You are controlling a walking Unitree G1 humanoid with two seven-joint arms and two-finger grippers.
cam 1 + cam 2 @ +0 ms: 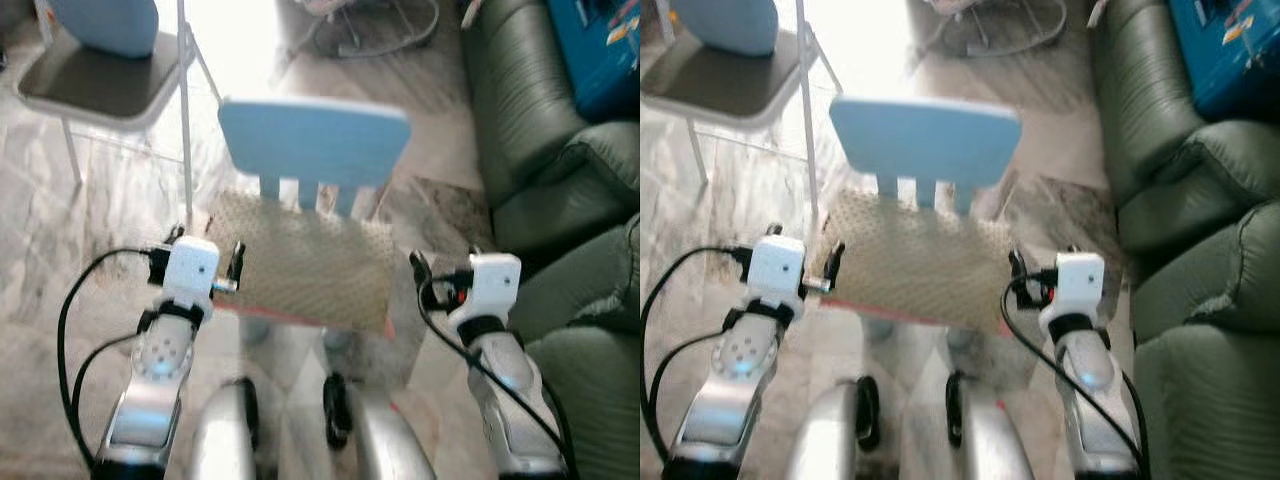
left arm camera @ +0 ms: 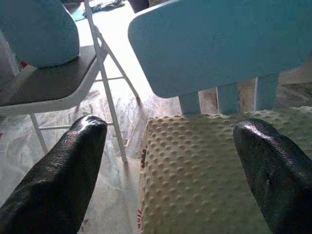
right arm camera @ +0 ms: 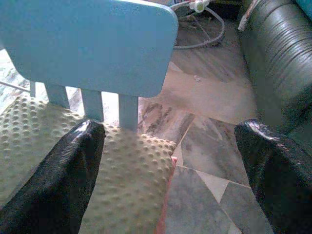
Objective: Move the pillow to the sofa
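A beige dimpled pillow [image 1: 305, 265] with a red edge lies on the seat of a small light-blue chair [image 1: 315, 140] straight in front of me. My left gripper [image 1: 208, 250] is open at the pillow's left edge, one finger [image 2: 73, 165] outside it and the other finger [image 2: 273, 170] over its top. On the opposite side my right gripper [image 1: 445, 262] is open too, straddling the right corner of the pillow [image 3: 131, 180]. A dark green sofa [image 1: 530, 120] runs along the right side.
A grey folding chair [image 1: 100, 85] carrying a blue cushion [image 1: 105, 20] stands at the far left. A blue box [image 1: 600, 50] rests on the sofa's far end. The curved tube frame of a baby bouncer stands on the marble floor beyond the small chair.
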